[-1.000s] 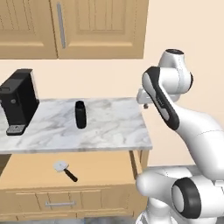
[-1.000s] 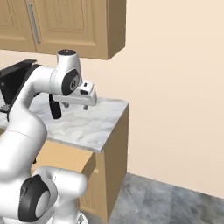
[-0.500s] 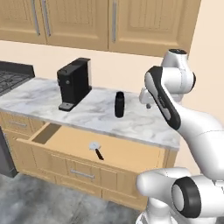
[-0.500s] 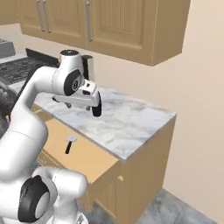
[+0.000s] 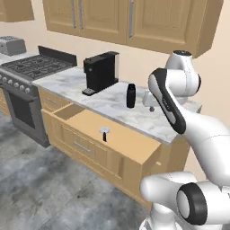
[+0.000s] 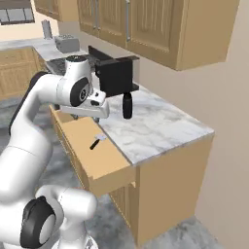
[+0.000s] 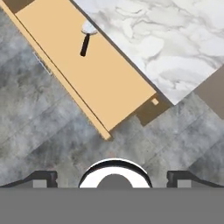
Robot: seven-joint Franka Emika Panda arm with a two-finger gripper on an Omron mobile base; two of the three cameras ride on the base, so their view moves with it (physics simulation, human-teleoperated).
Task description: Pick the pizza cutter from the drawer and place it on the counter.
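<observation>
Reach pending | cutter (image 5: 104, 133) flat in open drawer (image 5: 130, 143), beside tabletop (image 5: 148, 120) | fingers (image 7: 47, 176) spread, holding nothing

pizza cutter (image 5: 104, 133) in open drawer (image 5: 123, 140), below counter (image 5: 148, 121); bottle (image 5: 130, 95) on counter.

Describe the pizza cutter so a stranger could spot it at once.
Find the marble counter right of the black stove; below its front edge a light-wood drawer stands pulled open. The pizza cutter lies alone on its tan floor: a small silvery wheel on a short black handle, unlike the upright black bottle on the counter.
</observation>
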